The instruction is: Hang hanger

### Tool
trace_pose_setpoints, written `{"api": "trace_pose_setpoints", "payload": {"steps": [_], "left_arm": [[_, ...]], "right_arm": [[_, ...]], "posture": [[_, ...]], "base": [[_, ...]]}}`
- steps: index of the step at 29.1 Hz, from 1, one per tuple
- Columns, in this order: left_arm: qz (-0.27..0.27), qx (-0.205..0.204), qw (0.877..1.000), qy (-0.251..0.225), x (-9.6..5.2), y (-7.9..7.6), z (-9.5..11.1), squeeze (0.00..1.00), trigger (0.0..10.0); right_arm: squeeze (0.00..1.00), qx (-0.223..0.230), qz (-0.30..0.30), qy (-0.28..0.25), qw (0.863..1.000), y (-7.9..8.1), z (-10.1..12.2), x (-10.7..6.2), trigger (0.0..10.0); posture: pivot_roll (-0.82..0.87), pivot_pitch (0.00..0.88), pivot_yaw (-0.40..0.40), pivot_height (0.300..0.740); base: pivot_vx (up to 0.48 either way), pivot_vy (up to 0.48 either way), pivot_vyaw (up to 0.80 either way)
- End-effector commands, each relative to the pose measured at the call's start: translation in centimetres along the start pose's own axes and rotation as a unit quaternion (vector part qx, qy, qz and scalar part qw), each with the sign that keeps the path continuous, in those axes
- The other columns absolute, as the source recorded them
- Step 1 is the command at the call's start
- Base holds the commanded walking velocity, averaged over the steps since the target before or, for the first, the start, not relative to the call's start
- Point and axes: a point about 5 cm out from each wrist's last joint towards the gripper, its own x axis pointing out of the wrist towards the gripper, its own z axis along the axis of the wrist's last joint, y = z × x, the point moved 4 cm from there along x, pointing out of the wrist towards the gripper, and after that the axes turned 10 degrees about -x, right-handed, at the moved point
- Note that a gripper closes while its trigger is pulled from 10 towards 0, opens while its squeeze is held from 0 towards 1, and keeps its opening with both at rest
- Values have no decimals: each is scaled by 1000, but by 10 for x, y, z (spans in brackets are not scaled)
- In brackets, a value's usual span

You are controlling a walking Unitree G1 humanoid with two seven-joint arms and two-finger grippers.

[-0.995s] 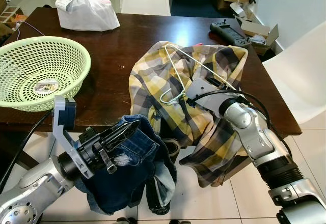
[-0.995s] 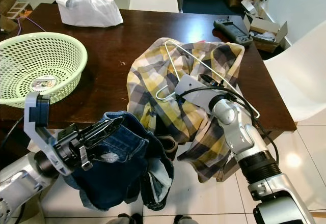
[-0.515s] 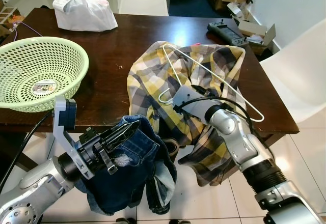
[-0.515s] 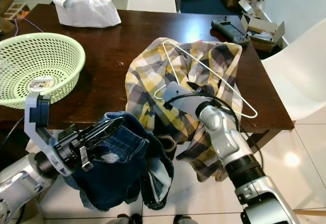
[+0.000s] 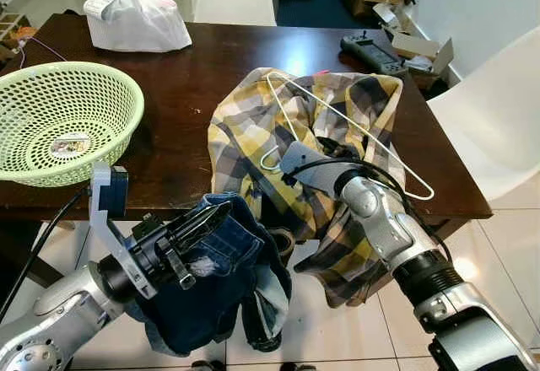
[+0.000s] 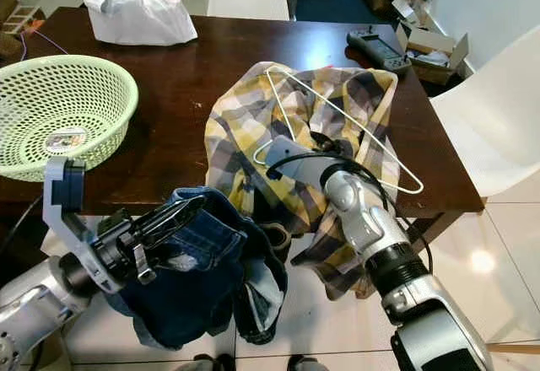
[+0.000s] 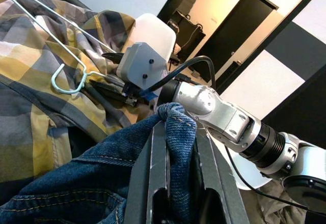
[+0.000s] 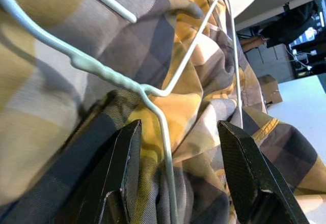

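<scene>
A white wire hanger [image 5: 354, 126] lies on a yellow and grey plaid shirt [image 5: 245, 126] spread over the dark table [image 5: 186, 67]. Its hook [image 5: 272, 162] points toward the table's near edge. My right gripper [image 8: 179, 127] is open on the shirt just past the hook's twisted neck. One wire of the hanger [image 8: 164, 132] runs between its fingers [image 8: 122, 163]. My left gripper [image 5: 221, 209] hangs below the table's near edge, shut on a pair of blue jeans [image 5: 211, 295]. The denim fold [image 7: 175, 127] is pinched between its fingers.
A light green mesh basket [image 5: 59, 118] stands at the table's left and a white plastic bag [image 5: 135, 21] at the back. A black controller [image 5: 371, 51] lies at the far right corner. A white chair [image 5: 498, 110] stands to the right. Tiled floor lies below.
My right gripper has slid left along the shirt toward the hanger's hook. My left arm with the jeans has stayed put. The camera has shifted slightly.
</scene>
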Motion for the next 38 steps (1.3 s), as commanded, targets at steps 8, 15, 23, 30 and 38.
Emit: {"api": "trace_pose_setpoints", "payload": {"steps": [8,15,23,30,38], "left_arm": [[-20,6,1000,-12,2,-14,1,0,10000],[-18,5,1000,-14,1,-15,1,0,10000],[-16,3,1000,-17,0,-17,0,0,10000],[-16,3,1000,-17,0,-17,1,0,10000],[-18,24,999,-32,6,-15,12,0,10000]], "right_arm": [[0,-21,-27,4,999,3,11,9,10000],[0,-37,-63,9,997,-9,11,12,2471],[0,-54,-82,1,995,-14,13,12,0],[0,-54,-83,2,995,-13,12,12,0],[0,145,-166,-54,974,-67,12,1,0]], "posture": [[55,200,-60,740],[60,206,-67,740],[63,214,-70,740],[63,214,-68,740],[58,179,-59,740]], "base": [[0,0,0],[0,0,0],[0,0,0],[0,0,0],[0,0,0]]}}
